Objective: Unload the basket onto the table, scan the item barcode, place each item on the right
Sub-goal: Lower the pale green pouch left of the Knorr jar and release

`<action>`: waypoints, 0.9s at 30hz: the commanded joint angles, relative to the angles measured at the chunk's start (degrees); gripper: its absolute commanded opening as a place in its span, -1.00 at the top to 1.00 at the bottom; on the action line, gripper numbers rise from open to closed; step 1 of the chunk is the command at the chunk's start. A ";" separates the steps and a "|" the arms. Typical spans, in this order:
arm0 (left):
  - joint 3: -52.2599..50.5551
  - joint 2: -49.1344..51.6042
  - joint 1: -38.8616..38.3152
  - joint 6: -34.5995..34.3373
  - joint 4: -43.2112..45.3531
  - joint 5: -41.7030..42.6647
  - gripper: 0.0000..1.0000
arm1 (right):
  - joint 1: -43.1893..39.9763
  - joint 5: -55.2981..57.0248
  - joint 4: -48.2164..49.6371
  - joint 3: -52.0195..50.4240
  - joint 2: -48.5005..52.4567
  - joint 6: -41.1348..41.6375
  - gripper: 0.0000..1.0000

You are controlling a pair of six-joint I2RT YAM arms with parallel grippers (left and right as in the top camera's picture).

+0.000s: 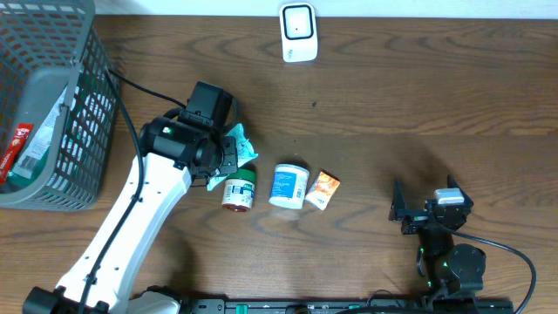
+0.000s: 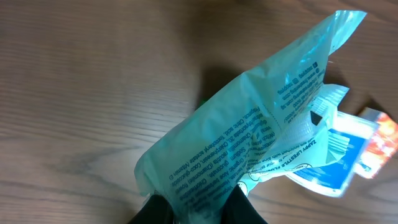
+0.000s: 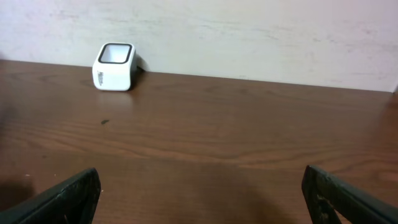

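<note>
Pickup step: my left gripper (image 2: 193, 208) is clamped on the green packet (image 2: 249, 143), right gripper (image 3: 202, 199) wide open, empty; next, present its barcode to the scanner (image 1: 298, 33).

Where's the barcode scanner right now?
Overhead, the white scanner sits at the far edge of the table, near the middle, well beyond the blue-labelled tub.
</note>
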 commanded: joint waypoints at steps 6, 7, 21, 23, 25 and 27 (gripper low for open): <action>-1.05 8.37 3.41 -4.22 0.63 -6.99 0.73 | -0.46 -0.07 -0.33 -0.04 -0.24 -0.24 -0.99; -1.05 9.66 4.59 -4.39 1.25 -6.95 0.73 | -0.46 -0.04 -0.33 -0.04 -0.24 -0.24 -0.99; -8.20 17.57 10.08 -4.61 10.16 1.73 0.73 | -0.46 -0.07 -0.33 -0.04 -0.24 -0.24 -0.99; -9.77 17.68 10.12 -5.92 12.09 2.51 0.73 | -0.46 -0.07 -0.33 -0.04 -0.24 -0.24 -0.98; -10.49 17.68 10.12 -6.27 12.68 2.54 0.72 | -0.46 -0.07 -0.33 -0.04 -0.24 -0.24 -0.99; -11.50 17.68 10.12 -6.51 13.53 2.54 0.73 | -0.46 -0.07 -0.33 -0.04 -0.24 -0.24 -0.98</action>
